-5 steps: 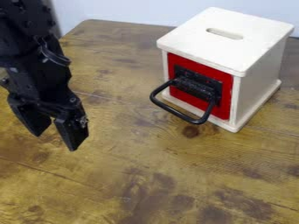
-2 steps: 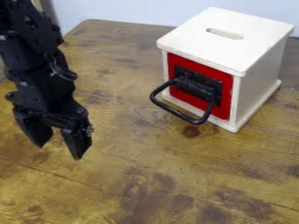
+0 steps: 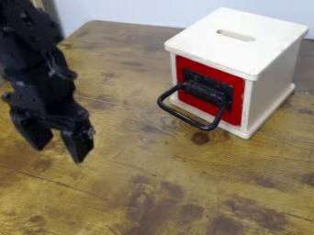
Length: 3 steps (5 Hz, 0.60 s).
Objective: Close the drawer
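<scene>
At left, my black gripper point(image 3: 59, 139) hangs with jaws parted, nothing between them; I should bring it right, level with the black loop handle point(image 3: 185, 108), then push squarely; bare wooden table point(image 3: 128, 138) lies between; at right, the red-fronted drawer point(image 3: 230, 108) sits in a pale wooden cube point(image 3: 273, 92).

A brown wooden table point(image 3: 147, 188) with dark knots and patches meets a pale wall point(image 3: 128, 9) behind.
</scene>
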Tool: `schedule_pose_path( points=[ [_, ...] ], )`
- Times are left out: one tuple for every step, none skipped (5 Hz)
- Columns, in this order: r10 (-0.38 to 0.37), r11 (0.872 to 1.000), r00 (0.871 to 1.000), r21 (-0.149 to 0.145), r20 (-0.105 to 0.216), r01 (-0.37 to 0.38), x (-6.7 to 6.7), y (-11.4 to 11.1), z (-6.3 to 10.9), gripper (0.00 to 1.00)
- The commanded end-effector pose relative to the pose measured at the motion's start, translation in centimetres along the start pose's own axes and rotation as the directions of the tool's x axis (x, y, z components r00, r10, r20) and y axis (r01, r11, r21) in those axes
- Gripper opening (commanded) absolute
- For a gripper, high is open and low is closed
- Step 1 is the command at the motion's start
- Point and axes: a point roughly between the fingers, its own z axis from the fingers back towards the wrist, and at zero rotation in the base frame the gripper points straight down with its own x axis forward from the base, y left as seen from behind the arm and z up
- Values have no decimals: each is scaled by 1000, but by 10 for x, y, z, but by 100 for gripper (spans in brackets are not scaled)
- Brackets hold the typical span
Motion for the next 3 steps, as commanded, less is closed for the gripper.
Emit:
schedule_pose_path(
  points=[
    [-23, 1000, 999, 0, 39, 23, 18, 12, 16, 100],
    [-54, 999, 998, -1, 42, 54, 15, 9, 15, 100],
    [-43, 999, 998, -1, 37, 44, 11, -4, 14, 100]
  ],
)
